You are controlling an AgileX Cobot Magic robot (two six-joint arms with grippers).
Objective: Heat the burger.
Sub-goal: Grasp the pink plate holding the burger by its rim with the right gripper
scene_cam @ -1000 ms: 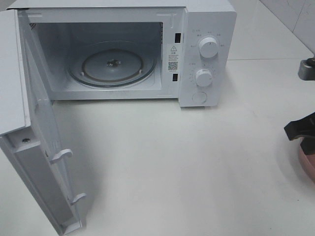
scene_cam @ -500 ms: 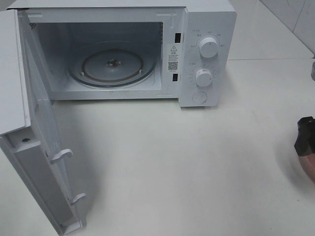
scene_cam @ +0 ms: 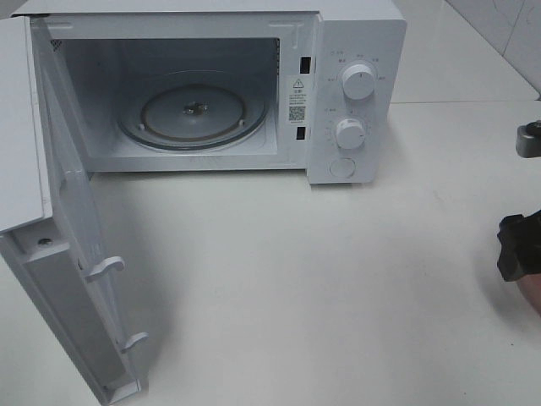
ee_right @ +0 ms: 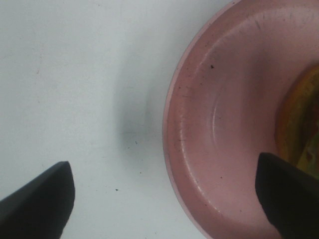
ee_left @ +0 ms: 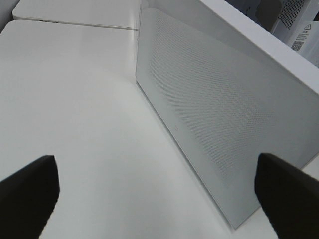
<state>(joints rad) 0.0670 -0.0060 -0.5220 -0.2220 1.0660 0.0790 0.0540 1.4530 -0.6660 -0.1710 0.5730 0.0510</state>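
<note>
The burger (ee_right: 300, 119) shows only as a yellow-brown edge on a pink plate (ee_right: 224, 124) in the right wrist view. My right gripper (ee_right: 162, 204) hangs open just above the plate's rim, one finger over the table and the other over the plate, holding nothing. In the exterior high view it is a black shape (scene_cam: 517, 247) at the right edge, with a sliver of the plate (scene_cam: 532, 294) under it. My left gripper (ee_left: 159, 199) is open and empty beside the microwave door's outer face (ee_left: 224, 109).
The white microwave (scene_cam: 355, 93) stands at the back with its door (scene_cam: 76, 279) swung wide open to the left. A glass turntable (scene_cam: 194, 112) lies inside. White tabletop (scene_cam: 321, 279) stretches between the microwave and the plate.
At the right edge, my right gripper has shifted slightly nearer and lower over the plate, and less of the pink plate shows. The microwave has not moved.
</note>
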